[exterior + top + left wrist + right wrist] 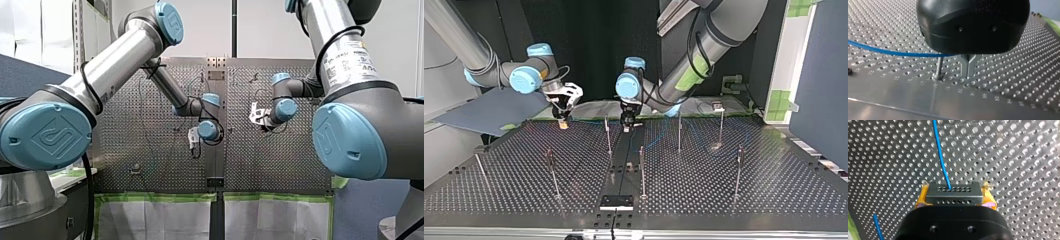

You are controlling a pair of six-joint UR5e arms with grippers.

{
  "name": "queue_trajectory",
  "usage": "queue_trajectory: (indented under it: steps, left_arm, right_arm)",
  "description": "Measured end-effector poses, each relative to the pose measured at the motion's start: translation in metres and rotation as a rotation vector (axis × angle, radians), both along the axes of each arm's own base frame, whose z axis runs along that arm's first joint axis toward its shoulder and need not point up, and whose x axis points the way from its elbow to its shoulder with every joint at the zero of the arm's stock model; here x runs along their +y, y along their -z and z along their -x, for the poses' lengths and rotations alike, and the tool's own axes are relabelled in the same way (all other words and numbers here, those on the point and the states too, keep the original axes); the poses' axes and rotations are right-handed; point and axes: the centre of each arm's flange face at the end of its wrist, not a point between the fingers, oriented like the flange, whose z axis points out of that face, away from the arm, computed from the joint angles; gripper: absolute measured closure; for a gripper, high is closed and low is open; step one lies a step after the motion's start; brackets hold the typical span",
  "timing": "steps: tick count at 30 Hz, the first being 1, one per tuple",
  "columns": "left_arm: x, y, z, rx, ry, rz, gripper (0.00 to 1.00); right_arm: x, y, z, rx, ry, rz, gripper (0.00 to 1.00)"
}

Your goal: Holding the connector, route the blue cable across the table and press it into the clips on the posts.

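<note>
Right jaws clamp the grey connector [953, 193] between yellow pads [922, 199], above the perforated counter [1018, 157]. The blue cable [941, 152] runs ahead from it (a thin line). Left jaws are pressed together beside a post [939, 66].

Perforated metal table [280, 165] beneath my left gripper [192, 141], pale wall [270, 30] far beyond it, dark blue screen [20, 72] off to its side, white sheets [155, 220] edged with green tape [155, 197] behind it.
</note>
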Motion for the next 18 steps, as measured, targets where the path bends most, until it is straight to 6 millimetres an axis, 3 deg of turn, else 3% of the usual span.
queue_trajectory:
  steps: [18]
  left_arm:
    - [-0.017,-0.055,-0.027,-0.031,-0.032,-0.016,1.0]
  right_arm:
    - [-0.023,-0.007,0.024,-0.017,0.025,0.017,1.0]
